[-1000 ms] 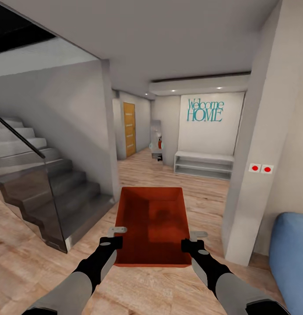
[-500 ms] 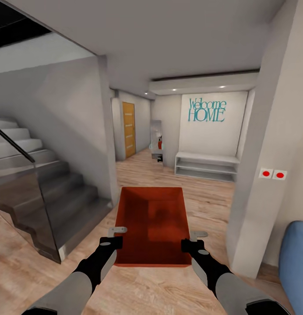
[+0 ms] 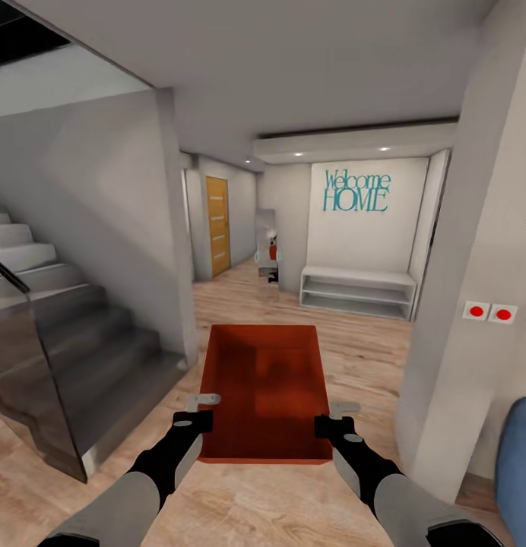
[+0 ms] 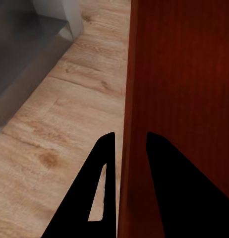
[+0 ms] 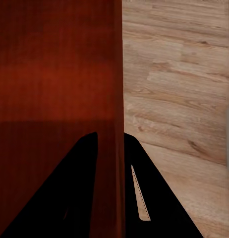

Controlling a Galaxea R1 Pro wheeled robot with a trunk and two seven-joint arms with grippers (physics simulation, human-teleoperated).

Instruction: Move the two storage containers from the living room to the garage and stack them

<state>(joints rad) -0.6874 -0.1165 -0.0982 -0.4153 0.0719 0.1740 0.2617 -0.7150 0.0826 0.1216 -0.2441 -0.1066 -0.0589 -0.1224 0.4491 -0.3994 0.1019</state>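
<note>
- Your head camera looks forward and down over both arms, along a hallway toward the "Welcome HOME" wall (image 3: 356, 191), the staircase (image 3: 58, 334) at left.
- Your left wrist camera sits close against the storage container (image 4: 179, 99), sighting along the left gripper (image 4: 128, 144) at its outer wall and the wood plank floor (image 4: 60, 129).
- Your right wrist camera mirrors it, close along the right gripper (image 5: 110, 139).
- All three views share the container and plank floor.

Grey staircase (image 3: 73, 334), white shelf bench (image 3: 358, 292), teal wall lettering (image 3: 356, 191)
</note>
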